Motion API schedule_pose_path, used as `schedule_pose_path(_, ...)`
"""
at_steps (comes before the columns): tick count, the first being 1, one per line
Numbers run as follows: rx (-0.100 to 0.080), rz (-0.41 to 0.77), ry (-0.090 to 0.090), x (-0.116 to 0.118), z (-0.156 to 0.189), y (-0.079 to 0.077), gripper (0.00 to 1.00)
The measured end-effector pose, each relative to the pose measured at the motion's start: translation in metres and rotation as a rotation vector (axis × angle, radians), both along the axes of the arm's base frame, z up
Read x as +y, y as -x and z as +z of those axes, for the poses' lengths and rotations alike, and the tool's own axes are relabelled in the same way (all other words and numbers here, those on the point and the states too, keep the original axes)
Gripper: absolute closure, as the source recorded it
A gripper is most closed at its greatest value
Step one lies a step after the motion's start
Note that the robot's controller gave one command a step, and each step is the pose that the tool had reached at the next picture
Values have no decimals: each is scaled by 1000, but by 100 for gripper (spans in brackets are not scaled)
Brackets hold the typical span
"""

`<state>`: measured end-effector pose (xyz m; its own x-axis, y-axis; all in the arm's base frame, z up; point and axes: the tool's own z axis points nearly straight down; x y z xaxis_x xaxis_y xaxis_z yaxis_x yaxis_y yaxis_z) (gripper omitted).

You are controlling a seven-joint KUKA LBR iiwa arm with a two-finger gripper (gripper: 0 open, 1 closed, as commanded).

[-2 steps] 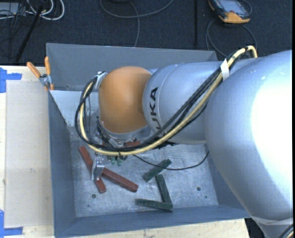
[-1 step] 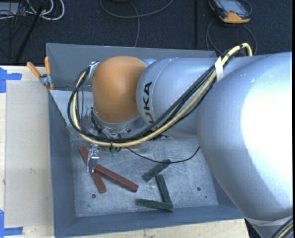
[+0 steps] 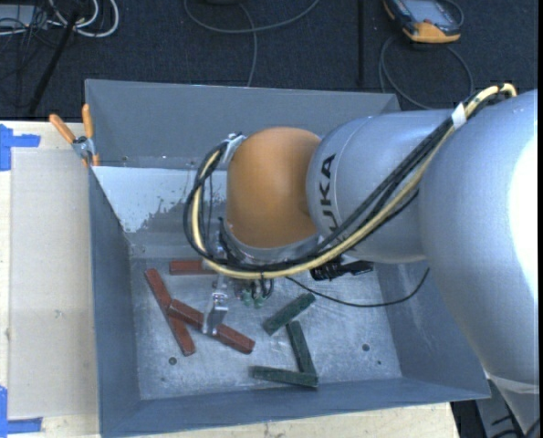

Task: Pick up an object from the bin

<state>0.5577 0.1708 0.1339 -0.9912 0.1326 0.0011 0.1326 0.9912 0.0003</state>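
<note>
Evidently the pincer (image 3: 218,316) hangs low in the grey metal bin (image 3: 253,117), just above a short reddish-brown flat bar (image 3: 237,339). Whether it stands apart or together I cannot tell. More brown bars (image 3: 182,316) lie left of the pincer and dark green bars (image 3: 287,315) right. The bar looks stiff and light, so grip it mid-length, across its narrow width.

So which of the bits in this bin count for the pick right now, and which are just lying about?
Job in hand:
- gripper, low over the middle of the bin
- the two red-brown bars nearest it

Lying about:
- three dark green bars to the right
- red-brown bars farther left
</note>
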Motion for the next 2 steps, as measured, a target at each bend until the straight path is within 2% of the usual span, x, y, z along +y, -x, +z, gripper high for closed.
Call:
schedule_pose_path(1, -3, 21, 1, -17, -58, 12, 0)
schedule_pose_path(2, -11, -144, -6, 61, -59, 19, 100)
